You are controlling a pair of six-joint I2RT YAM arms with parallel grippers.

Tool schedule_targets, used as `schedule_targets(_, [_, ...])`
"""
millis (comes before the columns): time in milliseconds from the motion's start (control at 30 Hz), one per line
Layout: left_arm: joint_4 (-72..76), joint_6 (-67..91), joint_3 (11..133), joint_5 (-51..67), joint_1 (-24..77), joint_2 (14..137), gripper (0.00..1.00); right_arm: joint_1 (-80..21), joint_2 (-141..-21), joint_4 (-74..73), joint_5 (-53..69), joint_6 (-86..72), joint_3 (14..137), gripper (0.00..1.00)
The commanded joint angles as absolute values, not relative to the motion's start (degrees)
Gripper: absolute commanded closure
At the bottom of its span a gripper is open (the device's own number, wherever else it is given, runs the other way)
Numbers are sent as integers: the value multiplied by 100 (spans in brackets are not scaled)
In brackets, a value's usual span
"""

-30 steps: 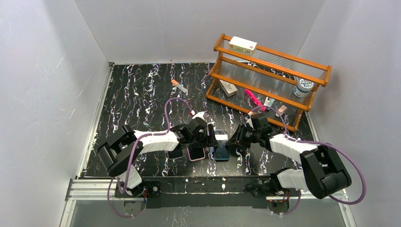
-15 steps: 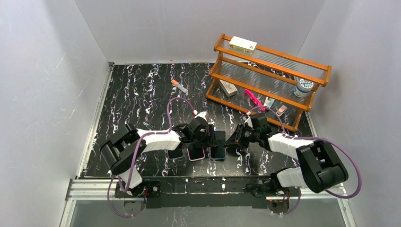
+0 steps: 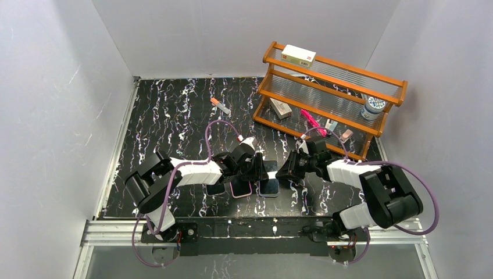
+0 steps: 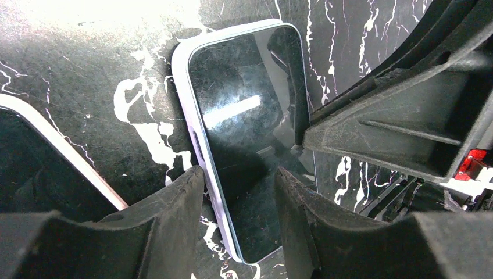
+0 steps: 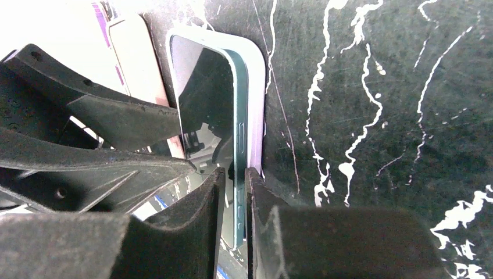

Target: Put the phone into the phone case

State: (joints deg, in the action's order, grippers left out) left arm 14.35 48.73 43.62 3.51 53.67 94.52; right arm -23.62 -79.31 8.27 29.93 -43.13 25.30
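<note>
The phone [image 4: 244,110], dark-screened with a teal edge [image 5: 235,133], lies partly in the lavender phone case [image 4: 181,64] near the table's front middle [image 3: 268,186]. In the right wrist view its right side still stands raised above the case's rim [image 5: 256,93]. My right gripper [image 5: 235,171] is shut on that raised teal edge. My left gripper [image 4: 239,171] is open over the phone's near end, with one finger [image 4: 174,209] outside the case's left rim and the other [image 4: 302,215] over the screen. The two grippers almost meet [image 3: 258,171] [image 3: 286,172].
A pink-rimmed case [image 3: 240,189] and a dark phone [image 3: 216,189] lie just left of the lavender case. A wooden rack [image 3: 331,93] with a box, a jar and small items stands at the back right. A small tube [image 3: 220,106] lies mid-table.
The right gripper has moved the phone slightly left onto the lavender case and narrowed its jaws on it. The left gripper's jaws have also narrowed over the phone's end.
</note>
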Motion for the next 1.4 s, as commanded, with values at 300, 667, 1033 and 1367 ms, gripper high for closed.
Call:
schedule_targets(300, [1449, 5087, 3998, 395, 5440, 9328, 58, -2373, -7445, -276, 2260, -4049, 3156, 48])
schedule_targets(667, [1442, 5324, 3890, 414, 5440, 9286, 62, -2376, -7434, 414, 2613, -4482, 2547, 23])
schedule_targets(1033, [1905, 5603, 3712, 711, 5440, 9508, 68, -2377, -7820, 1476, 3461, -5039, 2258, 21])
schedule_targets(1367, [2043, 5577, 3664, 797, 5440, 9464, 70, -2370, -7550, 3005, 4170, -5884, 2056, 22])
